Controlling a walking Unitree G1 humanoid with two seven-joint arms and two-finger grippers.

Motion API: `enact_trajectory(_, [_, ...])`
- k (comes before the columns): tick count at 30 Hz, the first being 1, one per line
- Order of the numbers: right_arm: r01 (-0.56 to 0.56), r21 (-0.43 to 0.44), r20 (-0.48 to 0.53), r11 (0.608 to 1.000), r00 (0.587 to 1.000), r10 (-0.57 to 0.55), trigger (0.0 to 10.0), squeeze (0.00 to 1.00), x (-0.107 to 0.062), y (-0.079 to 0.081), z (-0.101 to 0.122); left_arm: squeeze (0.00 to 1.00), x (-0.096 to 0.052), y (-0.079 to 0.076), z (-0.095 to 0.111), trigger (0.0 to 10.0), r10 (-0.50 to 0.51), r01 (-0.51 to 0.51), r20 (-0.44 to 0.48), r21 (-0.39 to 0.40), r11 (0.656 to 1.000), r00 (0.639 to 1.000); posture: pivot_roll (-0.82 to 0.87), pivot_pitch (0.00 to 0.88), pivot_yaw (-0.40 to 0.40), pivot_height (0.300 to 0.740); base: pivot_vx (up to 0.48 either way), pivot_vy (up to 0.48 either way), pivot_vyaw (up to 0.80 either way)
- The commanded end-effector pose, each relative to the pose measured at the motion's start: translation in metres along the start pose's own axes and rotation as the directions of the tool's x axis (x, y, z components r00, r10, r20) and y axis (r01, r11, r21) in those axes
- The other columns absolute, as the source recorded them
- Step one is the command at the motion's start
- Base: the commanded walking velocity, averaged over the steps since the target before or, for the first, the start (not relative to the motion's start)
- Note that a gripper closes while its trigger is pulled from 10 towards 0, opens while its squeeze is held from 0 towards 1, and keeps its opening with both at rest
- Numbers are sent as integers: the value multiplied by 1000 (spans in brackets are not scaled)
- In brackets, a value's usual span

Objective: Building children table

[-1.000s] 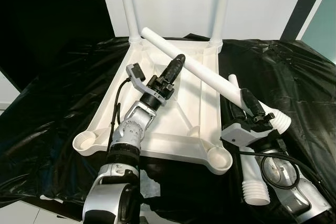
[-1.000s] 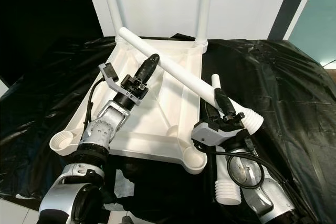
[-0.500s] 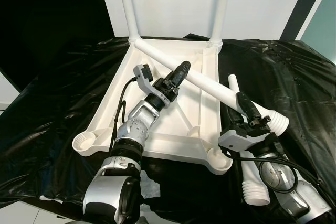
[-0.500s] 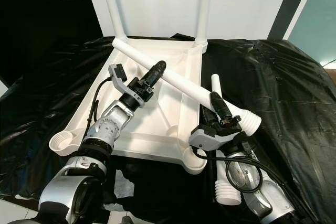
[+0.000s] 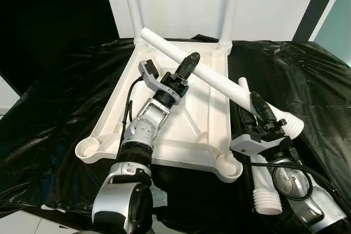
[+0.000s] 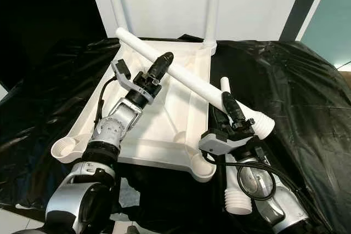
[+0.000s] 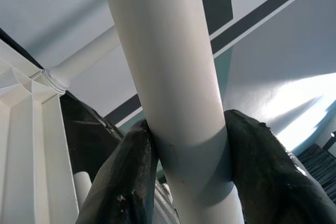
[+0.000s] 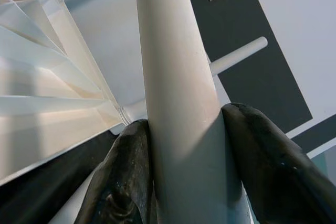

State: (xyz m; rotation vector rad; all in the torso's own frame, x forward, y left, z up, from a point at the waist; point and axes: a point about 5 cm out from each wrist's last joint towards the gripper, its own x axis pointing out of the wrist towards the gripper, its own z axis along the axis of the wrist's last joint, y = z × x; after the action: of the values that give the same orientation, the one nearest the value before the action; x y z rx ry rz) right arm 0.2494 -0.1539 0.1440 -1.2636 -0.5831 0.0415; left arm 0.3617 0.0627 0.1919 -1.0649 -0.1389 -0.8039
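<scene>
An upturned white plastic tabletop [image 5: 140, 89] lies in the centre of the head view on black sheeting [image 5: 66, 91], with two table legs [image 5: 131, 4] already standing upright in its far corner sockets at the top of the frame. A loose white table leg [image 5: 211, 78] runs diagonally above the tabletop, from the upper centre down to the right.

The left gripper [image 5: 188, 63] pinches this leg near its upper part, one black finger [image 7: 126, 182] on either side of the tube. The right gripper [image 5: 259, 108] pinches the same leg near its lower, threaded end at centre right, its fingers [image 8: 262, 166] pressed to both sides. Another ribbed leg [image 5: 266, 190] lies on the sheeting at lower right, under the right arm.
</scene>
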Motion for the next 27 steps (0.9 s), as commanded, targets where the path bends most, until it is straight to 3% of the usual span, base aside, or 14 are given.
enact_trajectory(1, [-62,-2,24,998,998,62,5451,0,-6,9,4,0,3,-12,8,0,-126,126,24,23,992,992,-81,0,39,740,0,0,0])
enact_trajectory(2, [-56,5,9,998,998,56,10000,0,-4,8,2,0,3,-13,8,0,-138,137,30,19,990,990,-80,0,38,740,0,0,0])
enact_trajectory(8, [-38,23,-24,999,999,39,10000,0,0,7,-1,0,1,-13,11,0,-156,155,55,10,988,986,-77,0,35,740,0,0,0])
enact_trajectory(9, [6,142,-113,990,994,10,10000,1000,4,3,-5,0,0,-11,15,0,-132,132,80,13,991,988,-78,0,35,740,0,0,0])
enact_trajectory(10, [6,142,-113,990,994,10,10000,1000,4,3,-5,0,0,-11,15,0,-132,132,80,13,991,988,-78,0,35,740,0,0,0])
enact_trajectory(11, [29,195,-144,980,990,-1,10000,1000,5,2,-6,0,0,-10,16,0,-122,121,91,11,993,988,-78,0,35,740,0,0,0])
enact_trajectory(13, [29,195,-144,980,990,-1,10000,1000,5,2,-6,0,0,-10,16,0,-122,121,91,11,993,988,-78,0,35,740,0,0,0])
enact_trajectory(15, [82,322,-213,943,977,-12,10000,1000,10,-2,-7,0,0,-10,18,0,-111,109,103,22,994,989,-80,0,37,740,0,0,0])
enact_trajectory(20, [95,422,-261,902,965,21,10000,1000,17,-5,-8,0,1,-12,17,0,-117,114,94,37,993,989,-84,0,38,740,0,0,0])
enact_trajectory(21, [90,471,-271,877,961,47,10000,55,21,-6,-8,0,2,-14,16,0,-126,123,85,45,991,988,-84,0,38,740,0,0,0])
enact_trajectory(23, [69,559,-271,826,957,103,10000,0,28,-7,-6,0,2,-17,12,0,-153,148,57,76,986,987,-85,0,37,740,0,0,0])
enact_trajectory(24, [69,559,-271,826,957,103,10000,0,28,-7,-6,0,2,-17,12,0,-153,148,57,76,986,987,-85,0,37,740,0,0,0])
enact_trajectory(26, [9,698,-242,716,944,225,10000,0,37,-7,-1,0,2,-28,2,0,-231,233,-30,174,957,972,-83,0,33,740,0,0,0])
enact_trajectory(27, [9,698,-242,716,944,225,10000,0,37,-7,-1,0,2,-28,2,0,-231,233,-30,174,957,972,-83,0,33,740,0,0,0])
